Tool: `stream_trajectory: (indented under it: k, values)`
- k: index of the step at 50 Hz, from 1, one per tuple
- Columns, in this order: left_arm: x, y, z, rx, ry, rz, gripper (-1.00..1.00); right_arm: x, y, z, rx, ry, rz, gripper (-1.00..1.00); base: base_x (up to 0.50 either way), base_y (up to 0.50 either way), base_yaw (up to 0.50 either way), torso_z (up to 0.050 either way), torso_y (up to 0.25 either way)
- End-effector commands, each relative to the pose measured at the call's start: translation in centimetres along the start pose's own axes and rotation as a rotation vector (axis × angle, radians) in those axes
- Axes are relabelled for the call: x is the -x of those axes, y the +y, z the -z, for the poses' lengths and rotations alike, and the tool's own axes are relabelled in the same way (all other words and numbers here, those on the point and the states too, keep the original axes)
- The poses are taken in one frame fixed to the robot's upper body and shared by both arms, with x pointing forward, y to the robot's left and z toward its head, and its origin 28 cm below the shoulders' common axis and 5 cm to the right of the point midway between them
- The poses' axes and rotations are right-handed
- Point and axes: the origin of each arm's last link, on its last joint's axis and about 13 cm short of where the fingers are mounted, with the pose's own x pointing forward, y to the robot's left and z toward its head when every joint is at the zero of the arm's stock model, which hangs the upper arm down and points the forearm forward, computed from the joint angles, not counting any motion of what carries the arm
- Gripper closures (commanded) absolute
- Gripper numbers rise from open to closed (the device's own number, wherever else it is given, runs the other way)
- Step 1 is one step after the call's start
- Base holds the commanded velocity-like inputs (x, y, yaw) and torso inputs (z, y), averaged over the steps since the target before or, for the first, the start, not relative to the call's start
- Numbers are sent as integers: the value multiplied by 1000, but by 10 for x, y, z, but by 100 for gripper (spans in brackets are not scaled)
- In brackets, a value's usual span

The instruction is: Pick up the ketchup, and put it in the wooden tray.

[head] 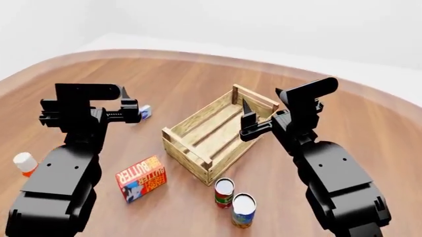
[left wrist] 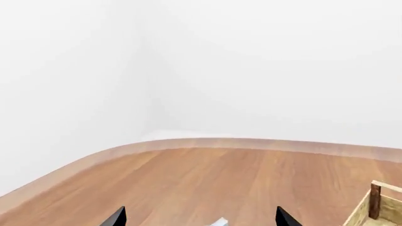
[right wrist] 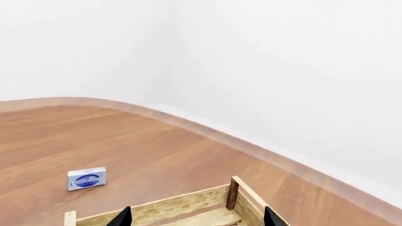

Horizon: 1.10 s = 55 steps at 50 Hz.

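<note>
Head view: your ketchup (head: 25, 163) stands at the counter's (head: 197, 74) left edge, untouched | wooden tray (head: 214, 132) mid-counter | left claw (head: 130, 111) spread and holding nothing | right claw (head: 246, 120) spread, over the tray

open tabletop (head: 197, 79) beyond wooden tray (head: 197, 129), butter box (head: 141, 178) and cans (head: 234, 201) crowding its near side
</note>
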Motion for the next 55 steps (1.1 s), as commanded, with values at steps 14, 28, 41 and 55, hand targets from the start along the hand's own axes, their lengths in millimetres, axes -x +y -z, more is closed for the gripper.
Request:
stream_trajectory:
  k: [14,28,41,55]
  values:
    - [0,-1,3,-5,8,11,-100,2,1,2,-5,0,7,-100,477,149,0,0,1]
    - [5,1,5,-7,12,12,-100,2,1,4,-2,-1,12,-100,231,72,0,0,1]
    - [23,12,13,-15,41,-19,-100,9,7,8,-25,14,8,-100,0,0,0,0,0]
    - [73,42,22,6,16,-186,-100,17,11,10,-24,19,12,-100,0,0,0,0,0]
